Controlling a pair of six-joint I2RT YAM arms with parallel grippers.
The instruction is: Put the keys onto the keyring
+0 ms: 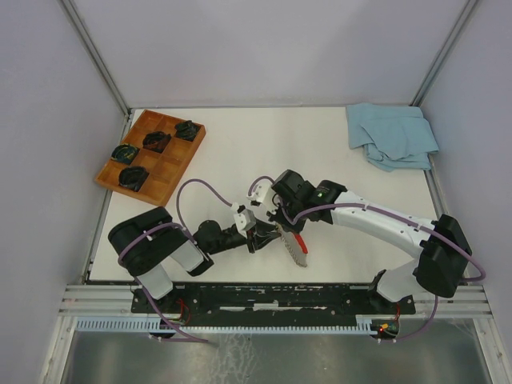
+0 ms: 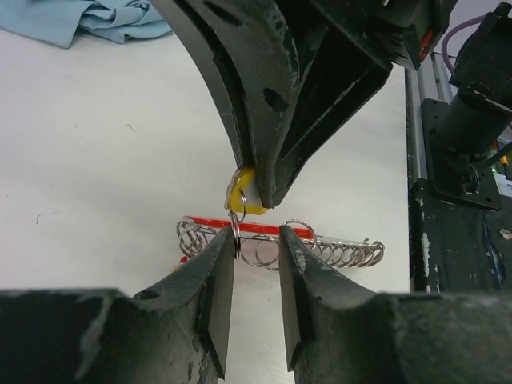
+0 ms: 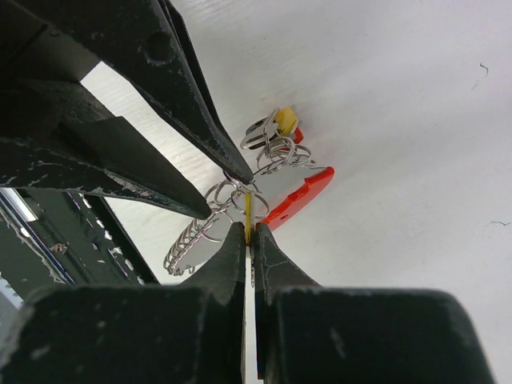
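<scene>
- Two robot arms meet low over a white table (image 1: 240,144), close to its near edge, with the keyring (image 2: 235,222) and its attachments under their tips.
- The right gripper (image 3: 249,228) is pressed together, pinching a yellow-headed key (image 2: 240,200) edge-on and holding it above the table.
- The left gripper (image 2: 256,238) has its two fingers spread with a clear gap. Nothing is clamped between them, though the thin ring sits against the inner face of one finger.
- Progress, as a judgement: the task is mid-way through threading. The ring hangs right at the key's head, but the pictures do not show whether the key is actually on it.
- Left to do, most likely: confirm this key is threaded, then add the other keys. A second small yellow and silver piece (image 3: 280,126) lies just beyond; I cannot tell whether it is a key.
- The keyring is a small, thin wire loop. Joined to it are a silver chain (image 2: 336,254), looking like a row of tiny loops lying flat, and a curved red strap (image 3: 300,196) resting on the table beside it.
</scene>
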